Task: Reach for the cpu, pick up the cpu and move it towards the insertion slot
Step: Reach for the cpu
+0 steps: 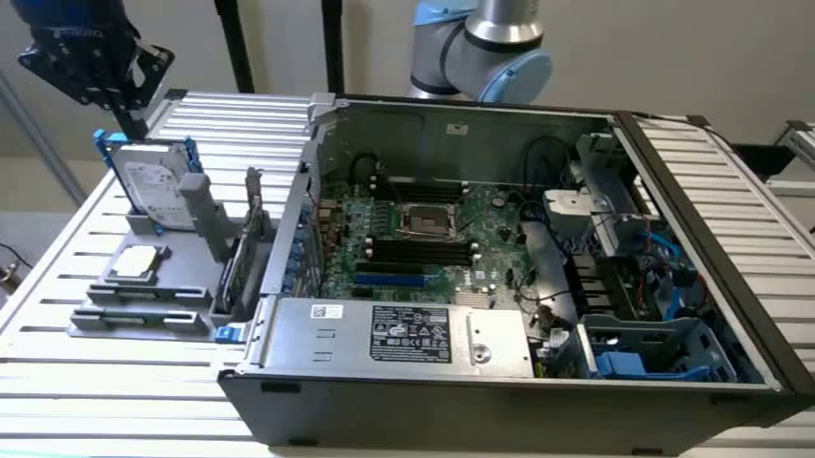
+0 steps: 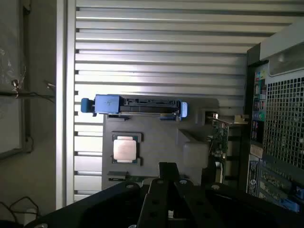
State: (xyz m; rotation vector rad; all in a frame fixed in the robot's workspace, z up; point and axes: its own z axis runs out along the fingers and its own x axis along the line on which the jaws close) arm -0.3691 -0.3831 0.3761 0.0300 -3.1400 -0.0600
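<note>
The cpu (image 1: 137, 262) (image 2: 125, 148) lies flat in its grey holder (image 1: 189, 291) on the table (image 1: 52, 277), at the exterior view's left. It is well apart from the insertion slot (image 1: 427, 221) on the board inside the open case (image 1: 510, 401). No step is done yet: reach, pick-up and carry all remain. The hand (image 1: 128, 122) (image 2: 167, 167) hangs above the holder's far end, near the upright drive (image 1: 156, 186), its fingers closed together, holding and touching nothing.

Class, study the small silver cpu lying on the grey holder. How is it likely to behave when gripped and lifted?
The cpu looks like a thin flat plate, so probably stiff and light. Its shiny metal top may be slippery. Lying flat on the grey holder, it should neither roll nor tip.
</note>
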